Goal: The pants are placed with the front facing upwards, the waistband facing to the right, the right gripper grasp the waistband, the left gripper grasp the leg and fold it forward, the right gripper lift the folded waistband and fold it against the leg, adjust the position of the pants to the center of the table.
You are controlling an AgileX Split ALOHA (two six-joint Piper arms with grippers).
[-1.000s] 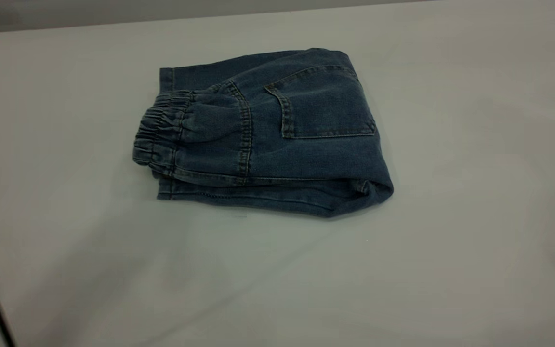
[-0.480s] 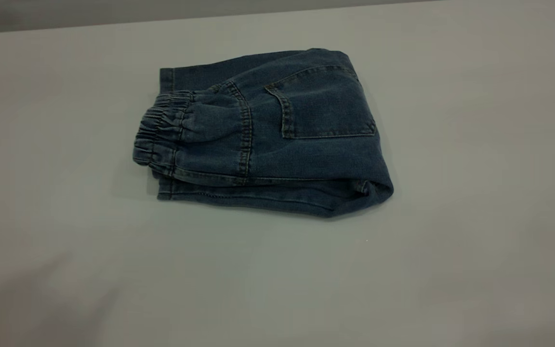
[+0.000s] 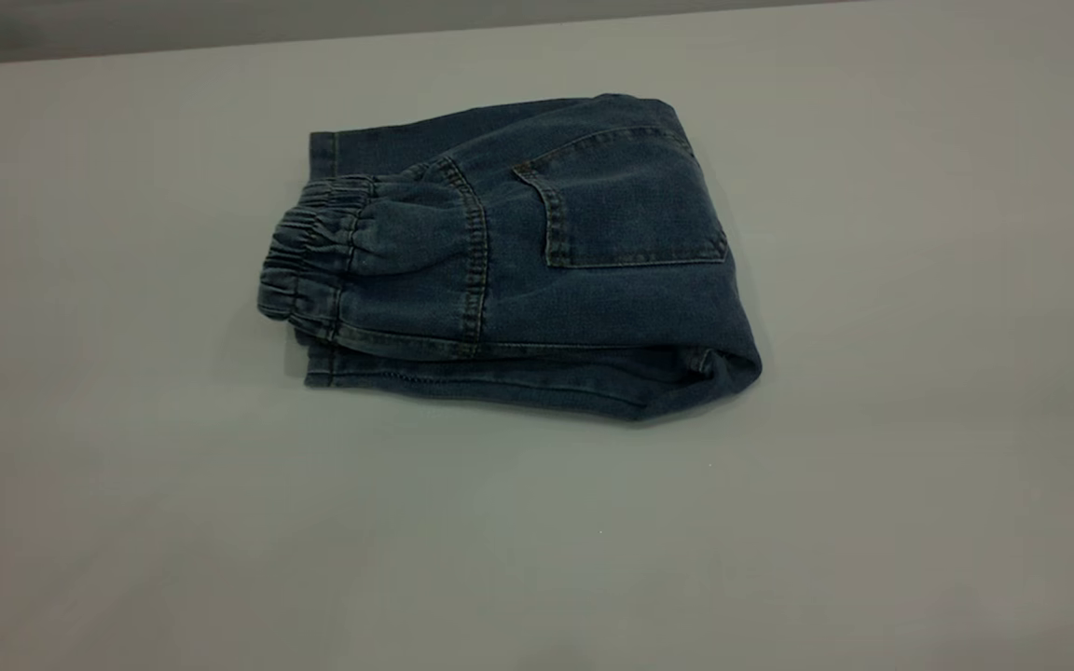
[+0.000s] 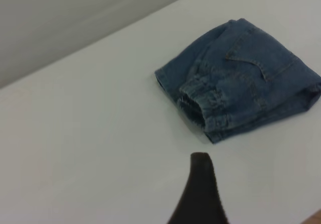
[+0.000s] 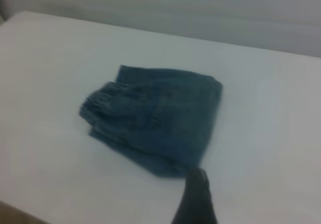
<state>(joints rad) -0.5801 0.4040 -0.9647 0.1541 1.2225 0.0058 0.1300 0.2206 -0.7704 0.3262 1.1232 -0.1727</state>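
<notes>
**Folding looks done, and the pants rest alone**

Lying flat and wide, the table (image 3: 919,373) is the biggest thing and holds everything. The pants (image 3: 593,308) sit on it as a small folded bundle, a little to the left of the middle and toward the far side. The waistband (image 3: 309,256) is folded over on top and points left, likely because the last fold laid it on the leg. A back pocket (image 3: 626,200) faces up.

Nothing touches the pants and nothing blocks them. One dark finger of the left gripper (image 4: 200,194) shows well apart from the bundle, and so does one of the right gripper (image 5: 196,199). Neither holds anything; how far each is open cannot be told.
</notes>
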